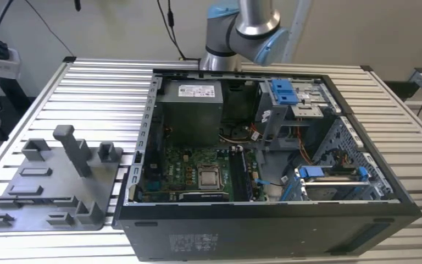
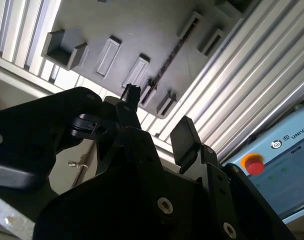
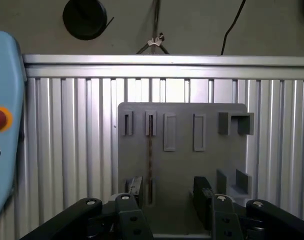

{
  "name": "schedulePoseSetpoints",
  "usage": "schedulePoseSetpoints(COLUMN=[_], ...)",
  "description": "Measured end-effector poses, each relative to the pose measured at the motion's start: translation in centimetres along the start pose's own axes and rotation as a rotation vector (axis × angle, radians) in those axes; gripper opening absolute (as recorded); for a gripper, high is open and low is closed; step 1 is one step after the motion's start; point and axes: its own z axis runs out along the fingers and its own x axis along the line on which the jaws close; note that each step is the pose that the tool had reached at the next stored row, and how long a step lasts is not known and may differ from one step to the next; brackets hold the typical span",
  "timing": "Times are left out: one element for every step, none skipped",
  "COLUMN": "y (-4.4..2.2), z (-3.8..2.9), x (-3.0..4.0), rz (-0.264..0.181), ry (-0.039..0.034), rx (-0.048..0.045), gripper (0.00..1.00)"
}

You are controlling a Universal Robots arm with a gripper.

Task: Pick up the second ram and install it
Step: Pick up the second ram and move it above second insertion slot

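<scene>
On the slatted metal table (image 1: 86, 88), a grey fixture tray (image 1: 50, 181) lies at nine o'clock of the open computer case (image 1: 270, 220), on the exterior view's left, and a tall grey post (image 1: 72, 148) stands on it. The case holds a green motherboard (image 1: 189, 170), with a grey power supply box (image 1: 190, 110) at its twelve o'clock and blue drive clips (image 1: 284, 91) toward two o'clock. The arm (image 1: 244, 30) rises behind the case at twelve o'clock. In the first wrist view the second ram (image 3: 150, 150) stands on its thin edge in the tray's long slot, with shallow pockets (image 3: 169, 131) and raised blocks (image 3: 235, 123) beside it. Its long axis runs along the slot, crosswise to the line between the fingers. The gripper (image 3: 168, 185) hangs well apart from it, released, fingers spread.
</scene>
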Motion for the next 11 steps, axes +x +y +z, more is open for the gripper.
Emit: schedulePoseSetpoints(y=[0.00,-0.01,-0.01,-0.01,-0.01,-0.01,-0.02,-0.02,-0.02,-0.02,-0.02], z=[0.11,0.20,0.31,0.41,0.49,0.57,0.66,0.74,0.80,0.89,0.96], x=[0.00,0.01,0.01,0.01,0.02,0.02,0.02,0.03,0.03,0.03,0.04], rz=[-0.004,-0.008,-0.013,-0.018,-0.022,-0.026,-0.029,-0.032,-0.033,-0.033,-0.034], ry=[0.0001,0.0002,0.0003,0.0004,0.0006,0.0007,0.0007,0.0008,0.0009,0.0008,0.0008], rx=[-0.0001,-0.0003,-0.0005,-0.0007,-0.0009,-0.0011,-0.0012,-0.0012,-0.0014,-0.0013,-0.0013], gripper=[0.54,0.54,0.54,0.54,0.54,0.54,0.54,0.54,0.54,0.54,0.54])
